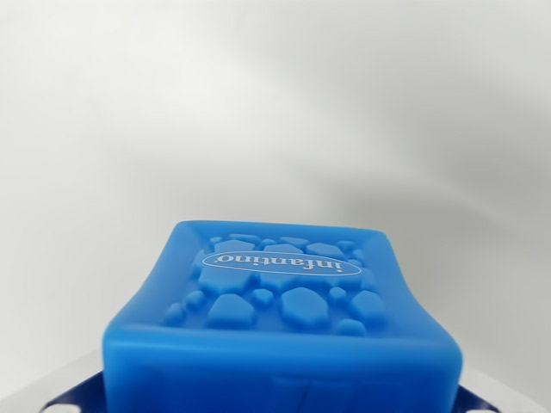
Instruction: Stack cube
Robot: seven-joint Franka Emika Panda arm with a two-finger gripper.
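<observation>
One view only, from the wrist camera, and most of it is a pale, smooth, off-white surface (275, 103) that fills the picture from nine o'clock round through twelve to three. It is blurred and evenly lit, with soft grey shading drifting across the upper right; no edge, wall or other part of the room can be told apart from it.

Filling the lower middle of the wrist view, from about seven o'clock to five o'clock, sits a bright blue, soft-looking rubbery cube (280, 335) with rounded edges. Its upward face carries raised pebble shapes and a white oval bearing the word "infantino", which reads upside down from this camera. The near edge of the cube is out of focus and runs off the bottom of the picture, so the block is very close under the camera.

At the two lower corners, around seven and five o'clock, slivers of pale grey and darker blue with small white marks (478, 404) peek out just beside the cube; what they belong to cannot be told.

No fingers are clearly visible, so whether the gripper is wide, narrow or clamped on the cube cannot be told.
</observation>
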